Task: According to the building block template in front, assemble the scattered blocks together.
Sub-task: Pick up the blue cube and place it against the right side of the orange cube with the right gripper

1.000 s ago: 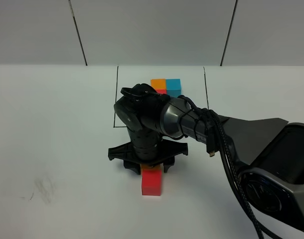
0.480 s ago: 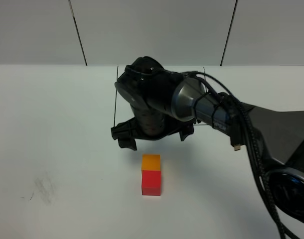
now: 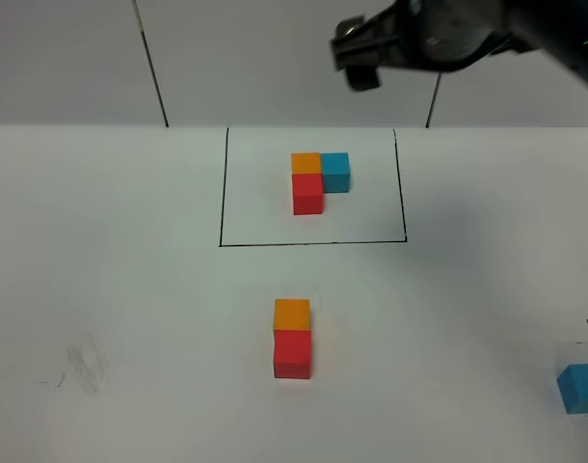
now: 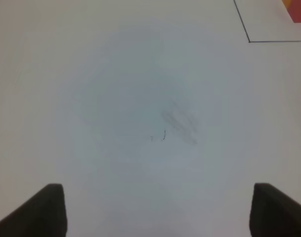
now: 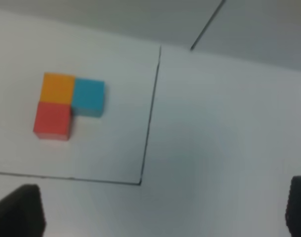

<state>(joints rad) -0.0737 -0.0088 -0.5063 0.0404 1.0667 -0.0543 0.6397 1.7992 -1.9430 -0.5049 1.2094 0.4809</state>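
One loose blue cube [image 3: 581,388] shows only in the exterior view.

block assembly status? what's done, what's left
Done: the loose orange block sits touching the loose red block, matching the orange-red pair in the template. In hand: nothing. The right gripper is up above the template with fingers open and empty, and the left gripper is open over bare table. Left: the blue block lies apart, far right; it belongs beside the orange one.
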